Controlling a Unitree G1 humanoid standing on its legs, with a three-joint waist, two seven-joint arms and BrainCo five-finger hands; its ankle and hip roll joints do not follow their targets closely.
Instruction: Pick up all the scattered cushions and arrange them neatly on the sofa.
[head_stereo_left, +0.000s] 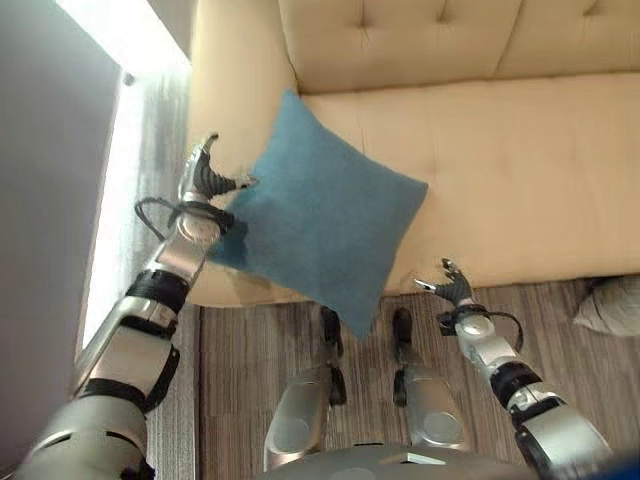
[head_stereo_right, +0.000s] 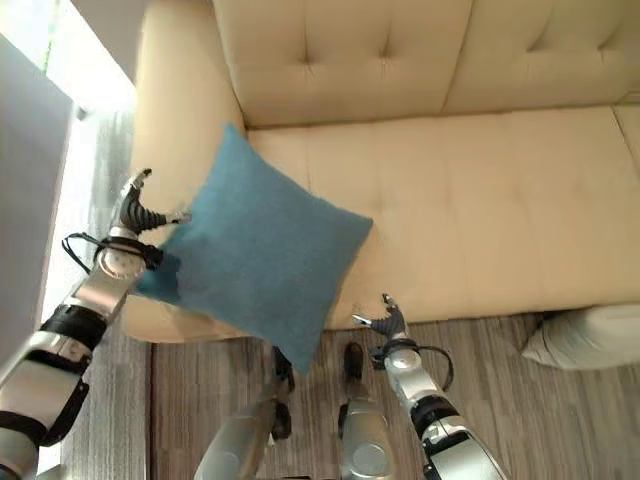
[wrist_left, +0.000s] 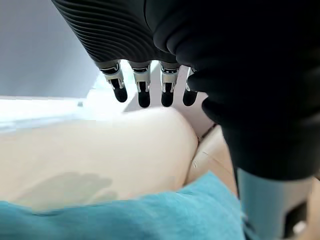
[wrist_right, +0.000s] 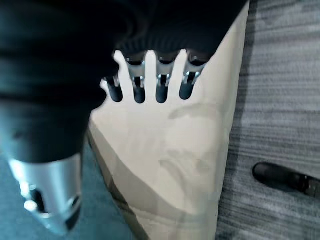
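teal cushion (head_stereo_left: 320, 215) over the sofa's (head_stereo_left: 520, 170) front left corner, beside the left hand (head_stereo_left: 205, 180), fingers straight; right hand (head_stereo_left: 452, 285) apart too. placing step: settle it against the backrest.

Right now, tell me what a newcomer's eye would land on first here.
The blue cushion stands out most, tilted on one corner over the front edge of the cream sofa by its armrest, its lower corner hanging over the floor. The left hand is at the cushion's edge with fingers straight, and the right hand hangs open in front of the sofa. A grey cushion lies on the floor at the right.
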